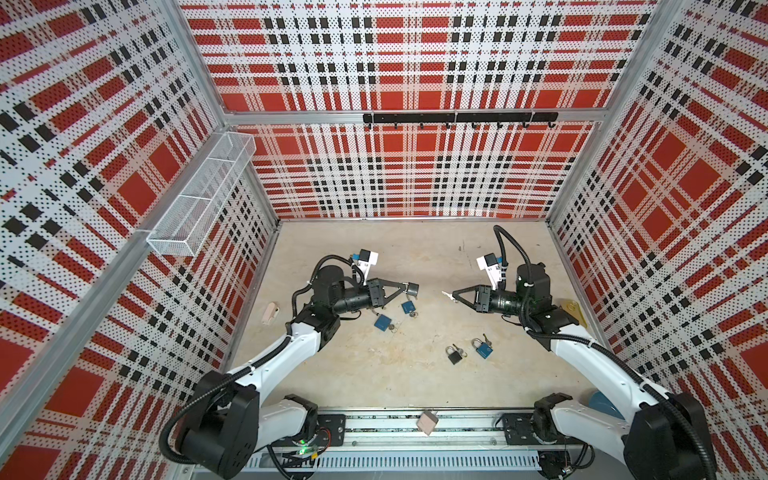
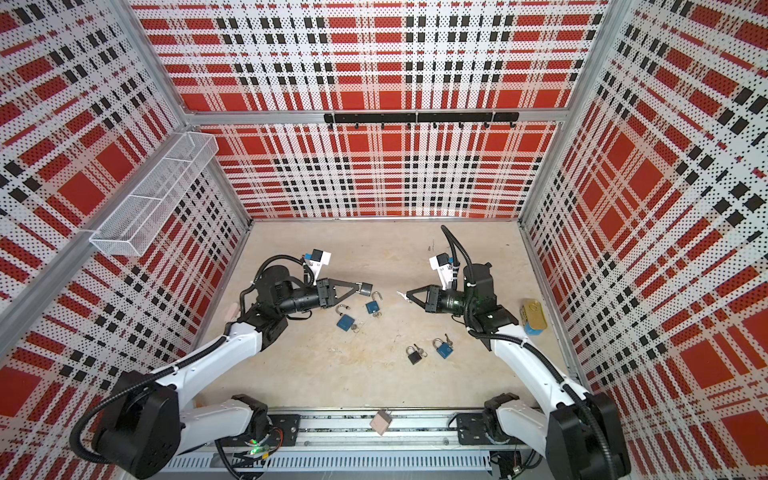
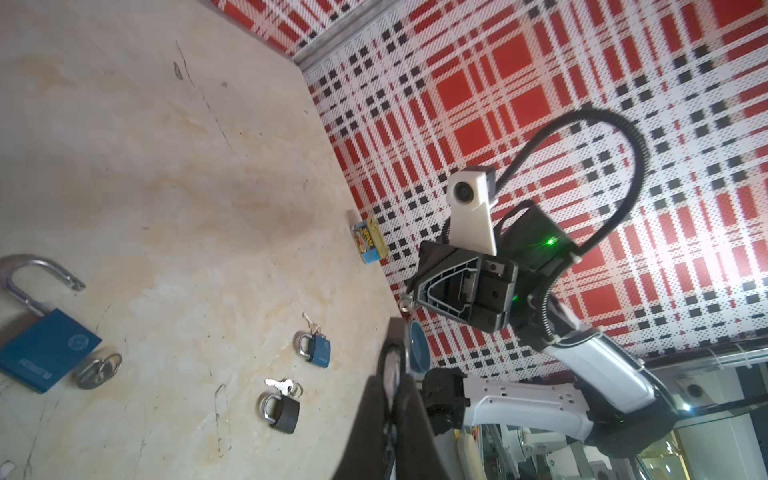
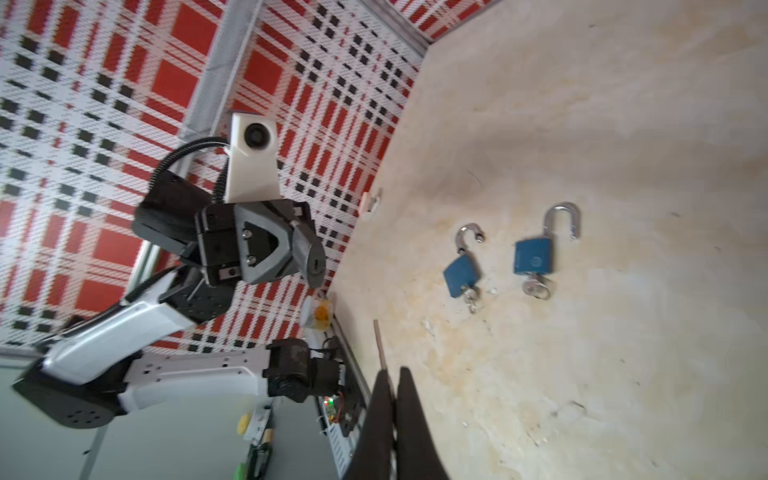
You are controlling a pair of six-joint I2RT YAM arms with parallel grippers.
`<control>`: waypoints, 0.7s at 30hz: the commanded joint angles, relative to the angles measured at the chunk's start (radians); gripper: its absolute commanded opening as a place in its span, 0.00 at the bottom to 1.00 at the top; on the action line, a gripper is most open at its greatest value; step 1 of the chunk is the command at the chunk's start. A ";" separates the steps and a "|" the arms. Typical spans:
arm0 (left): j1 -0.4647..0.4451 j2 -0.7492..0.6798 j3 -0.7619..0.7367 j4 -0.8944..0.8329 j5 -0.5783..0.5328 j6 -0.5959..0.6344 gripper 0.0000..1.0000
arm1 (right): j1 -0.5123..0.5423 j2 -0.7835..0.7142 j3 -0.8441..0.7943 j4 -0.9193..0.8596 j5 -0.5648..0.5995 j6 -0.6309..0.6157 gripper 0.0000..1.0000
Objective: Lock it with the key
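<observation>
Grey padlock (image 1: 412, 288), clamped in the left gripper (image 1: 404, 286), hangs over the beige table (image 1: 374, 386), keyhole toward the silver key (image 1: 447, 295) pinched in the right gripper (image 1: 454, 294) (a gap between them). Two open blue padlocks (image 1: 382, 322) lie below; a white mesh basket (image 1: 199, 199) hangs on the plaid left wall (image 1: 83, 166).

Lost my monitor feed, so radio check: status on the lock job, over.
Left gripper shut on grey padlock. Right gripper shut on key, not yet in keyhole. Nothing between them; four spare padlocks on table.
</observation>
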 commanded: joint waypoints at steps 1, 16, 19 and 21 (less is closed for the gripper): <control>-0.083 0.060 0.050 -0.118 -0.047 0.106 0.00 | 0.000 -0.049 0.018 -0.222 0.162 -0.127 0.00; -0.289 0.463 0.386 -0.470 -0.154 0.384 0.00 | -0.043 -0.176 -0.090 -0.306 0.326 -0.077 0.00; -0.301 0.550 0.480 -0.553 -0.162 0.431 0.00 | -0.073 -0.179 -0.110 -0.284 0.303 -0.059 0.00; -0.308 0.602 0.538 -0.607 -0.164 0.461 0.00 | -0.088 -0.180 -0.117 -0.282 0.302 -0.053 0.00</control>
